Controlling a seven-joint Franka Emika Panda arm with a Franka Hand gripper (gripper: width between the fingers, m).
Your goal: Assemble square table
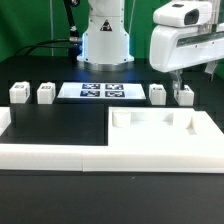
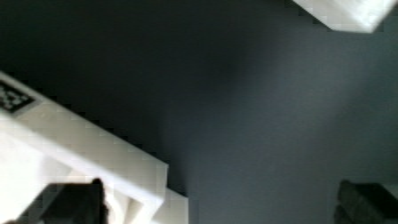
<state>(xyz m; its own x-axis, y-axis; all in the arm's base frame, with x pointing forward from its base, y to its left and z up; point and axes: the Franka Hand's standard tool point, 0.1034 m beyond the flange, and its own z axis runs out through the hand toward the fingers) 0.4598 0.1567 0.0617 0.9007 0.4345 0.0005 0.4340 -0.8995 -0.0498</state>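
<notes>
End effector (image 1: 180, 86) spread wide, gripping nothing, above bare black table, 1 o'clock of white square tabletop slab (image 1: 160, 140).

Glossy white arm (image 1: 104, 42) shells with dark joint seams — black cable (image 1: 68, 20), seemingly black fingers (image 2: 64, 206)

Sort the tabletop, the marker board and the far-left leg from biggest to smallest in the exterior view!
1. tabletop: biggest, though it also lies nearest the camera.
2. marker board: flat, and wider than any leg.
3. leg at the exterior view's far left: smallest.
</notes>
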